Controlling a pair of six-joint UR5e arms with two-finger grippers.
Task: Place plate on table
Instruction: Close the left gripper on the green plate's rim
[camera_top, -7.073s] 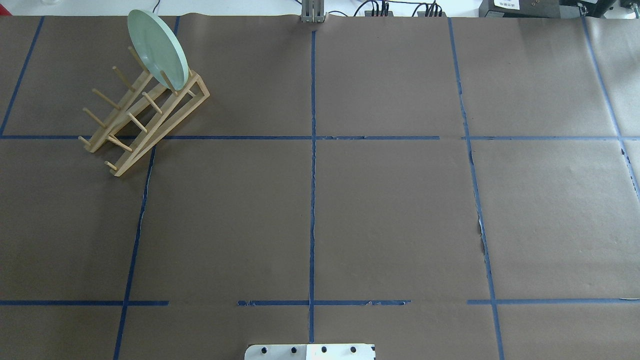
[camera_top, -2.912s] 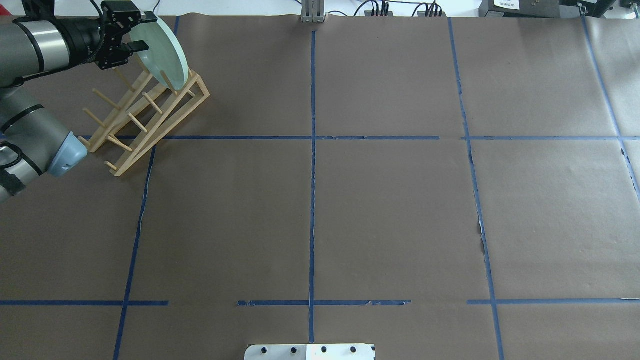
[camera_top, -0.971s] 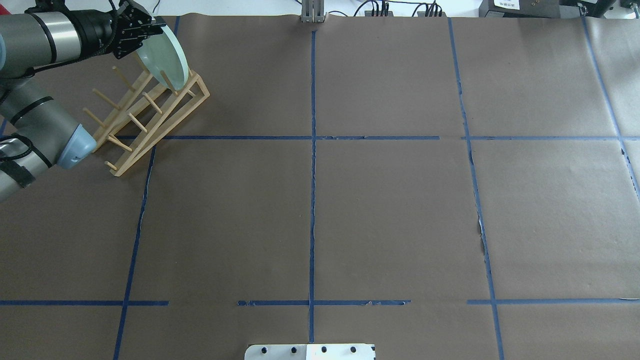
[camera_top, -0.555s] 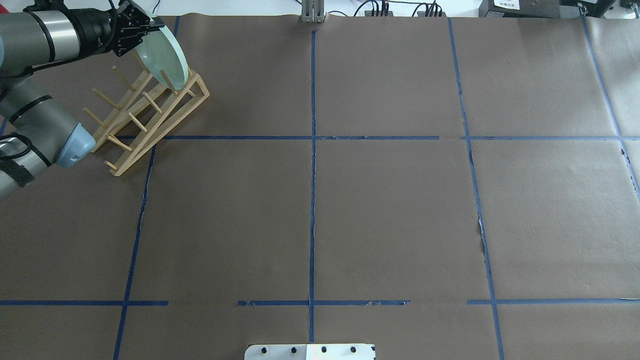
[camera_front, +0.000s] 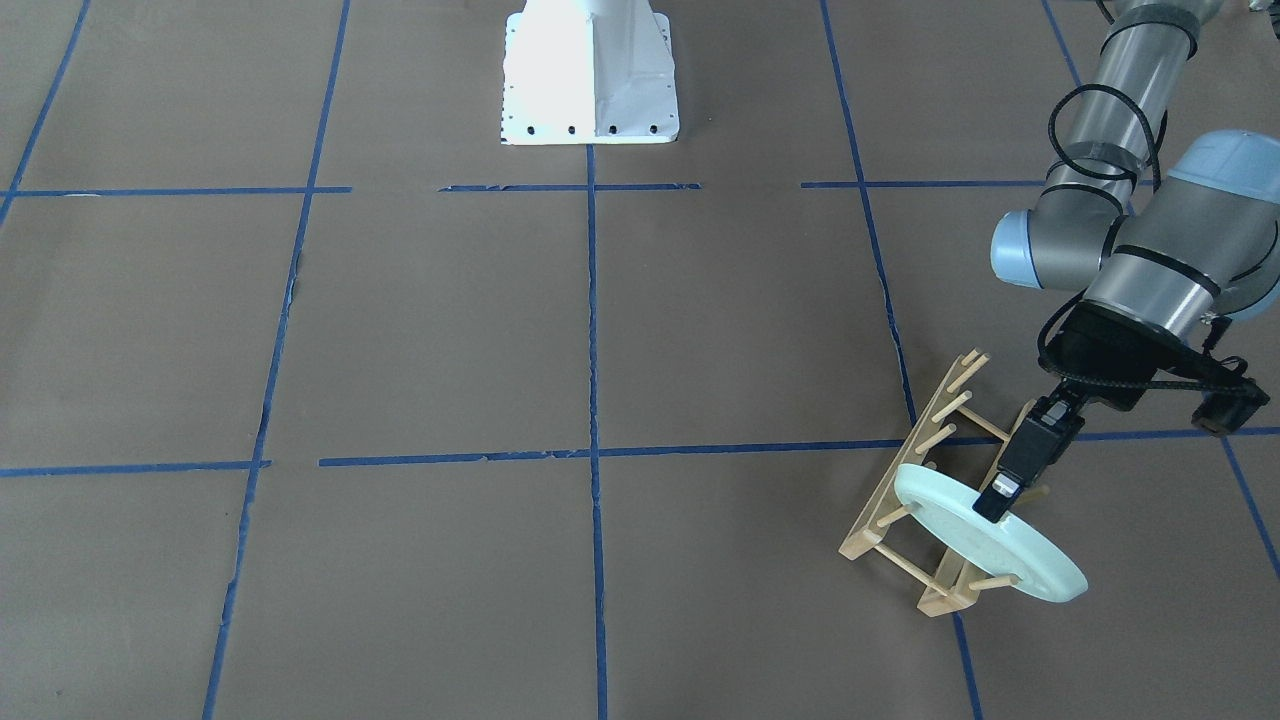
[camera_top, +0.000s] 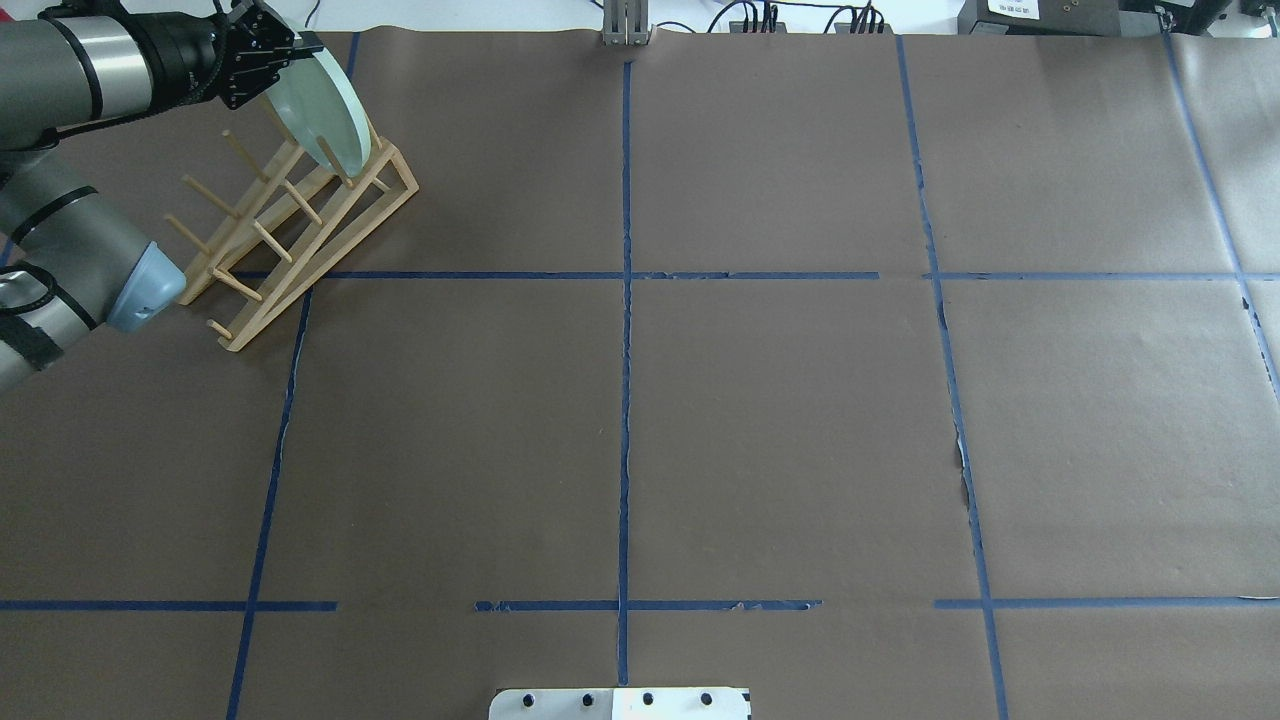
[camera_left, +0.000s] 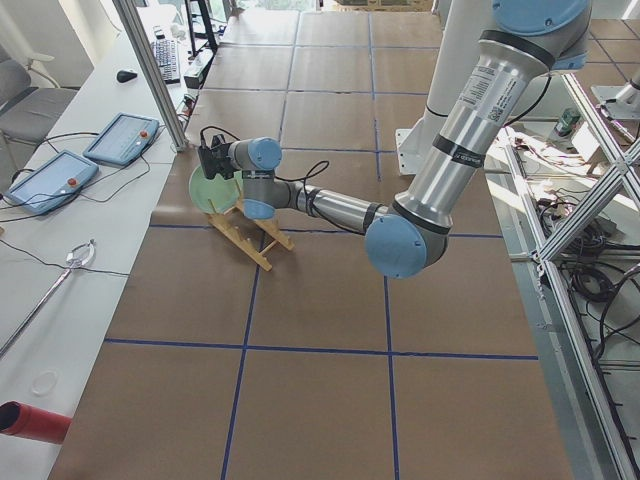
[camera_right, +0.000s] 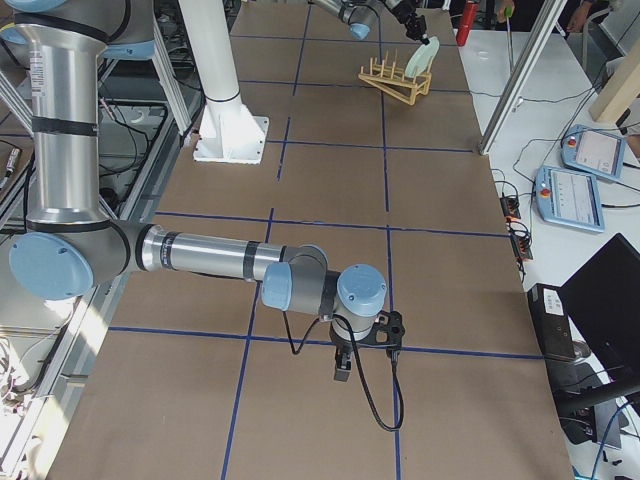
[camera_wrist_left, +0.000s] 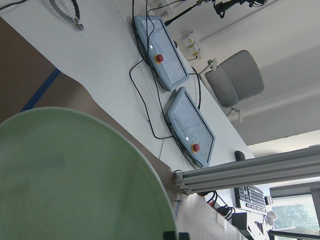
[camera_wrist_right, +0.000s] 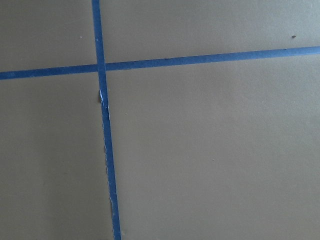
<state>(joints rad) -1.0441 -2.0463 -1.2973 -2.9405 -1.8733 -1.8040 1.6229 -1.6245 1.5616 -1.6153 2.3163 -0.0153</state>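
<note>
1. I am pinching the top rim of the mint-green plate with my left gripper. As far as I can judge, one finger is pressing each face. In my wrist view the plate's pale face is filling the lower left.
2. The plate is standing on edge, leaning, in the end slot of the wooden peg rack, at the far left corner of the table. So I am at the lift-out step: the grasp looks made, but the plate is not yet out of the rack.
3. Next I am needing a pull upward along the pegs, not sideways. A sideways pull would likely drag the light rack along. After that comes tipping the plate flat and lowering it.
4. The table's far edge is running just behind the rack, so the room for carrying is lying toward me and to the right.
5. Bare brown paper is showing there, across several squares between the blue tape lines.
6. My right gripper is hanging low over the table, well apart from all this. Its fingers are spread.
</note>
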